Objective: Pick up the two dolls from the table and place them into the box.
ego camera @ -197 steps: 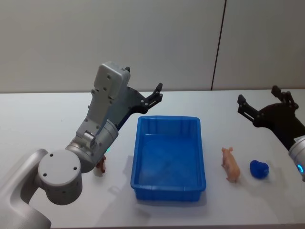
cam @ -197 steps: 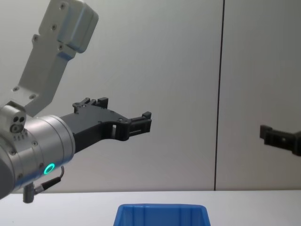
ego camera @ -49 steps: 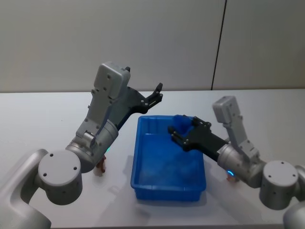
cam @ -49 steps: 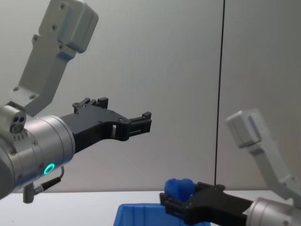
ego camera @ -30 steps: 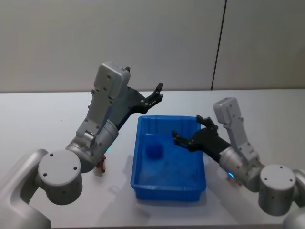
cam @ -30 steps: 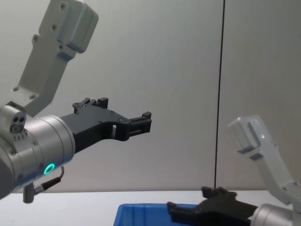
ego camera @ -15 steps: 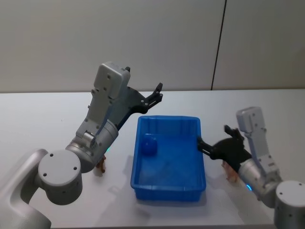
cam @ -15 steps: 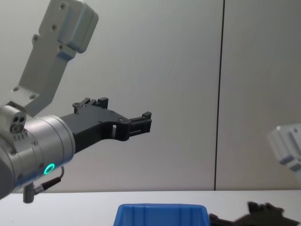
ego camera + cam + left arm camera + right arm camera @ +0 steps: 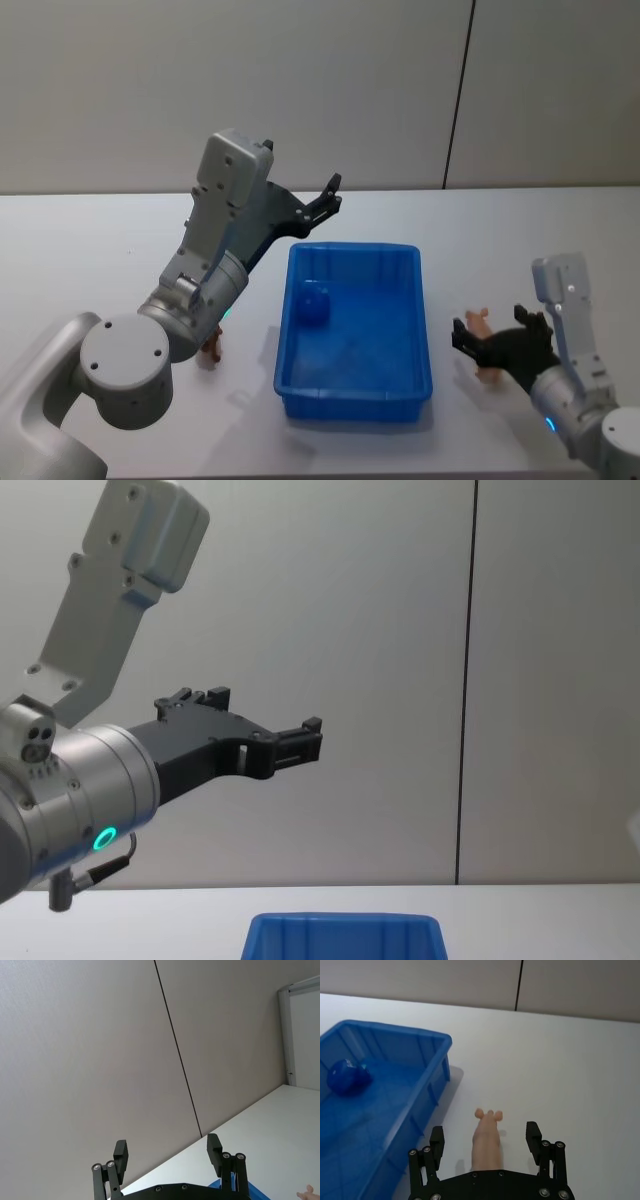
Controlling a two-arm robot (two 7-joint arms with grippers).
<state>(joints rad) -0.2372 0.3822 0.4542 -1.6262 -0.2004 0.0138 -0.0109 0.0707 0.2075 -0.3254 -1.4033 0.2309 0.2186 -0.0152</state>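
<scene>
Blue box [image 9: 353,400] holds a blue doll [image 9: 315,305]. Pink pig [image 9: 479,320] lies on the table [image 9: 90,260] just right of it; right gripper [image 9: 485,1132] straddles it, fingers spread, not gripping. Raised left gripper [image 9: 167,1142]: jaws apart.

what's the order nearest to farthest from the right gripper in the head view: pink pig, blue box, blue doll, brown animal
From the right gripper:
1. pink pig, between its open fingers
2. blue box, its right wall just left of the gripper
3. blue doll, inside the box, left side
4. brown animal, left of the box
</scene>
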